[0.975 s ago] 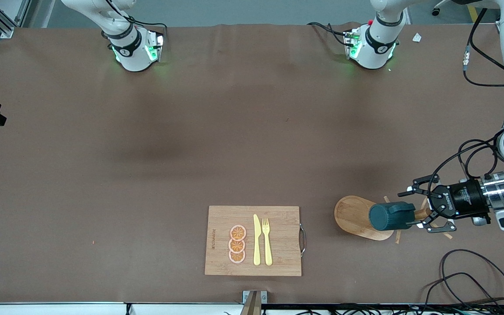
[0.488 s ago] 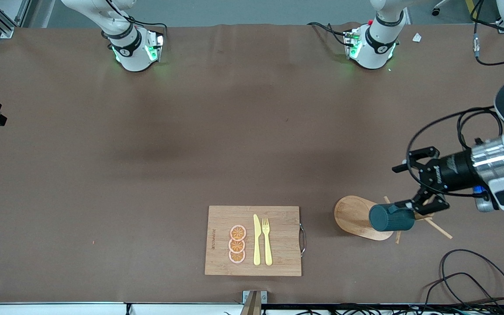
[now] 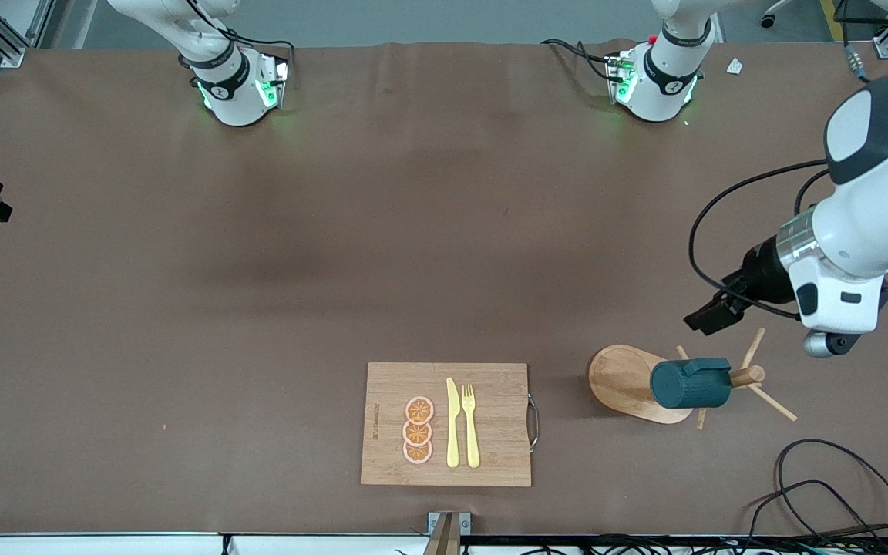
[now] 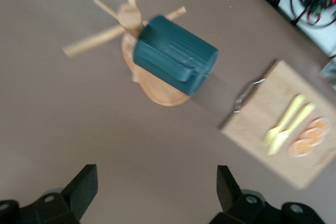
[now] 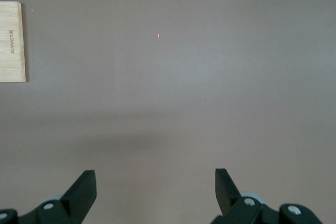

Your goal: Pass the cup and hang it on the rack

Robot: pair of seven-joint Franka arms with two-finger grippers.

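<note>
The dark teal cup [image 3: 689,384] hangs on its side on a peg of the wooden rack [image 3: 623,379], near the left arm's end of the table. It also shows in the left wrist view [image 4: 173,56], with the rack's base [image 4: 157,88] under it. My left gripper [image 3: 710,316] is open and empty, up in the air beside the rack and clear of the cup; its view shows it open [image 4: 156,192]. My right gripper [image 5: 155,190] is open and empty over bare table; it shows at the left edge of the front view.
A wooden cutting board [image 3: 490,424] with a yellow knife [image 3: 452,422], a yellow fork [image 3: 470,424] and orange slices [image 3: 418,430] lies beside the rack, toward the table's middle. Black cables [image 3: 822,486] lie at the table's corner nearest the front camera.
My left gripper has let go of the cup, drawn away from the rack and risen. The cup stays hanging on the peg.
</note>
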